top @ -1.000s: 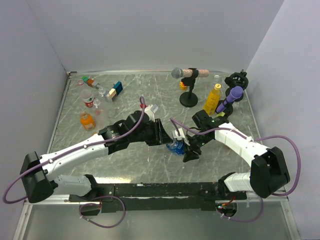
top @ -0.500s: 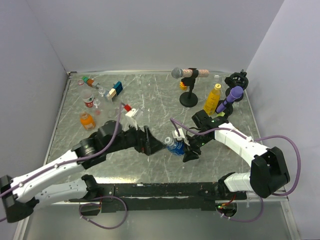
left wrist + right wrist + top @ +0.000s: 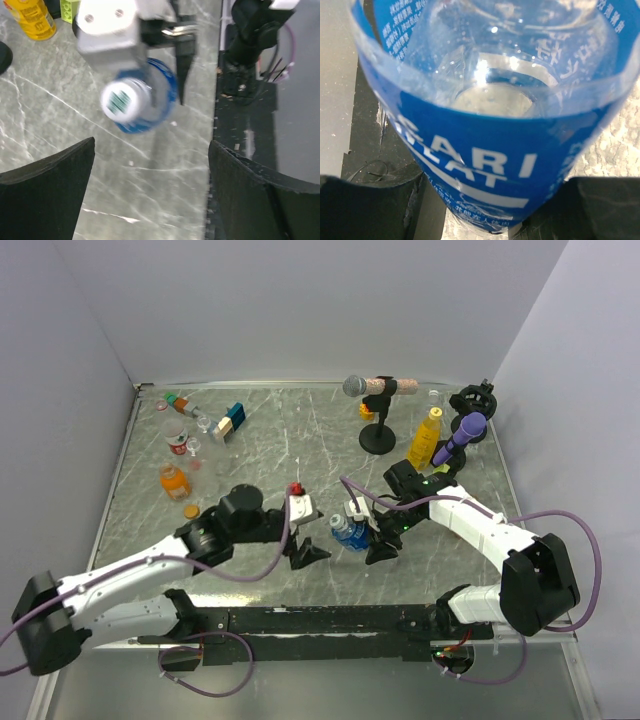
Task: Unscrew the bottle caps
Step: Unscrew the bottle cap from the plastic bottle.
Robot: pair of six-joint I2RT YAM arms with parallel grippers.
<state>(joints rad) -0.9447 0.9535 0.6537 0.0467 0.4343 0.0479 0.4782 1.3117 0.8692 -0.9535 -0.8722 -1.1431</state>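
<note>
Clear plastic with a blue printed label: the bottle (image 3: 346,533) was held on its side, low over the near middle of the surface (image 3: 300,430). The right pincer (image 3: 372,540) clamped it across the body, black jaws closed on it.

Change from a second before: the left pincer (image 3: 310,555), then closed at the neck end of the bottle, had let go. It had spread its jaws wide and drawn back toward the near left. It now stood apart from the bottle with nothing between its jaws.

Seen from the left wrist, the cap (image 3: 122,100) was a small white disc with green print. It was blurred but appeared to sit on the neck, facing the open jaws.

Judgement: one turn had probably ended, and the release served to reset the wrist. The cap seemed not yet off, so a fresh grip and further twisting were likely needed.

Materials: the bottle wall was thin, glossy, see-through and round in section. It looked empty apart from droplets inside and would likely dent under a hard squeeze. The cap was hard, round and small. The surface was smooth, with a grey-green stone pattern and pale veins.

Farther back stood a yellow bottle (image 3: 428,437) at the right and an orange bottle (image 3: 173,481) at the left, both well apart from the pincers.
</note>
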